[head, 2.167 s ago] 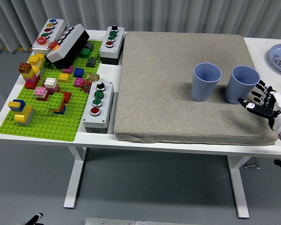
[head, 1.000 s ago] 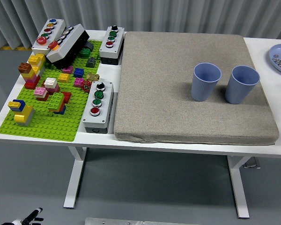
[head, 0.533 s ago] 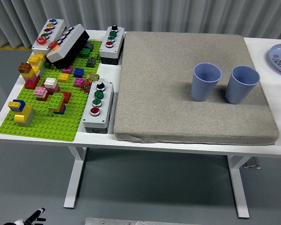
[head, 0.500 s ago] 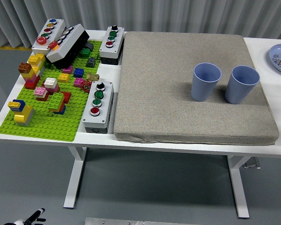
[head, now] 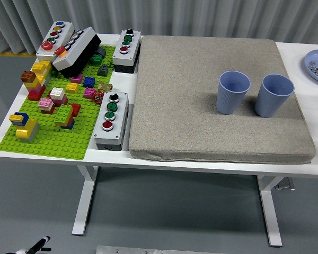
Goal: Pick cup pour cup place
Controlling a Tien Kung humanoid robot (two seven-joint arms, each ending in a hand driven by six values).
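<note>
- Two pale blue ribbed plastic cups, the left cup (head: 233,92) and the right cup (head: 274,94), were seen upright and just apart on the grey fabric pad (head: 201,127).
- The right hand, spread open beside the right cup two seconds earlier, had been withdrawn from the head view; its state could not be told, and nothing was held.
- The task was judged finished or not yet resumed.
- The pad was laid on a white table (head: 312,79) beside a green brick baseplate (head: 69,137); grey curtains hung behind.
</note>
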